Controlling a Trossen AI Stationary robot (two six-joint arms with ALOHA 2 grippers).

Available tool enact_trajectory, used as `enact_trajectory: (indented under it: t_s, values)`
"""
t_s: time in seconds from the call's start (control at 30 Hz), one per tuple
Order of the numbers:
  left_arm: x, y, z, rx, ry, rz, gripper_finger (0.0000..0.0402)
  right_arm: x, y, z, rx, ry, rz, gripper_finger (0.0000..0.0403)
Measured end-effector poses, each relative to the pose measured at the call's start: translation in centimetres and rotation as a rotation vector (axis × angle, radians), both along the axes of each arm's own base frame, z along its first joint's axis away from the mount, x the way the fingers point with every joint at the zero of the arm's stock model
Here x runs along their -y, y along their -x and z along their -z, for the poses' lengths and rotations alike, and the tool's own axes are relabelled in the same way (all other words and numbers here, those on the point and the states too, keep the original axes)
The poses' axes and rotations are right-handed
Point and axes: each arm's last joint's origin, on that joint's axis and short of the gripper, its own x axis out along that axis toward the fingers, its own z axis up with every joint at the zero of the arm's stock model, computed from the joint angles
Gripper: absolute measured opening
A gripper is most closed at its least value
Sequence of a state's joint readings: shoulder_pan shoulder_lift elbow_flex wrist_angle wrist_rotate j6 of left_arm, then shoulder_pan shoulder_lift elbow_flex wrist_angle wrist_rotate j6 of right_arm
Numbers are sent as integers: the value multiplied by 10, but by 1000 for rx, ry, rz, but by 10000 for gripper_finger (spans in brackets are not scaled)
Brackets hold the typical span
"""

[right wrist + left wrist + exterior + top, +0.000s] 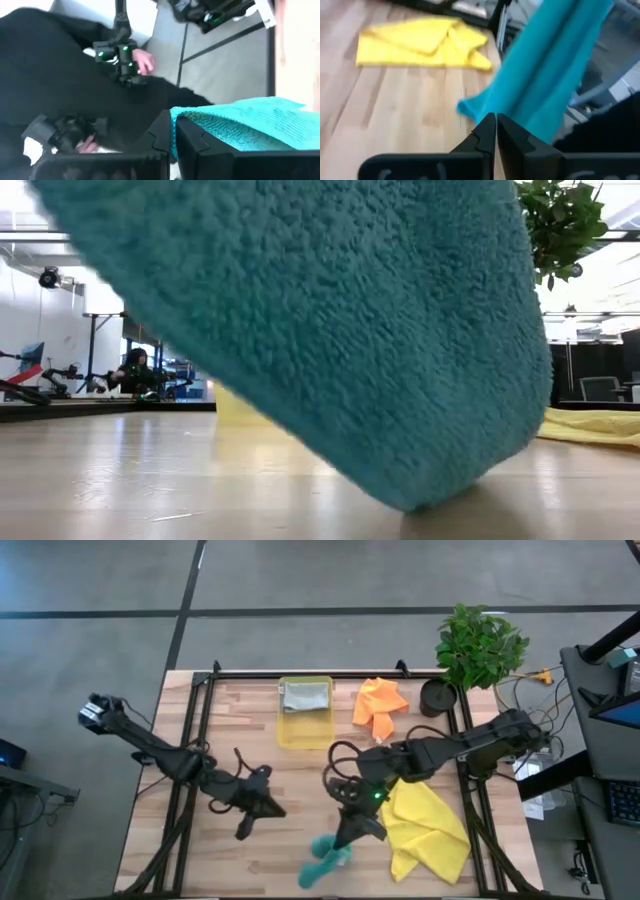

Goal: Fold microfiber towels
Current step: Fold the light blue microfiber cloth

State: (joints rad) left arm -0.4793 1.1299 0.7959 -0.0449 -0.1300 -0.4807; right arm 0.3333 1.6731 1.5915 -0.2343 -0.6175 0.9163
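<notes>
Pinching the teal towel (328, 862), the right gripper (352, 832) holds it near the table's front edge (200, 892), its lower end on the wood. Left gripper (245, 828) sits just beside, fingers pressed together, holding nothing. Yellow tray (304, 730) contains 1 grey towel (305, 696). Orange towel (379, 705) lies beside the tray; yellow towel (430, 830) right of the teal one. Bare wood between the arms.

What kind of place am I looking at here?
Probably a robotics lab or workshop: a wooden table on a bare concrete floor, cables and equipment alongside, and more robot arms across the room.
</notes>
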Motion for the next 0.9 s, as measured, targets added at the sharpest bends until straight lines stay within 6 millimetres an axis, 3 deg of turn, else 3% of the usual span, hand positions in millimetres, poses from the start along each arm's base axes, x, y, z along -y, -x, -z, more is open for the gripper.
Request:
enact_trajectory:
  t_s: [0.13, 0.33, 0.47, 0.67, 0.9]
  values:
    - [-8, -26, 4, 105, 8, 107, 41, -1, -7, -4, 10, -13, -22, 8]
    - [-26, -74, 11, 274, 109, 310, 127, -1, -8, -1, -83, 20, -20, 8]
    - [-22, -104, 13, 321, 178, 480, 169, 0, -5, 3, -148, 55, -10, 8]
    - [-7, -144, 22, 258, 272, 672, 182, 1, -5, 1, -141, 90, 40, 8]
    - [-5, -166, 28, 242, 287, 645, 182, -8, 0, -3, -138, 90, 39, 8]
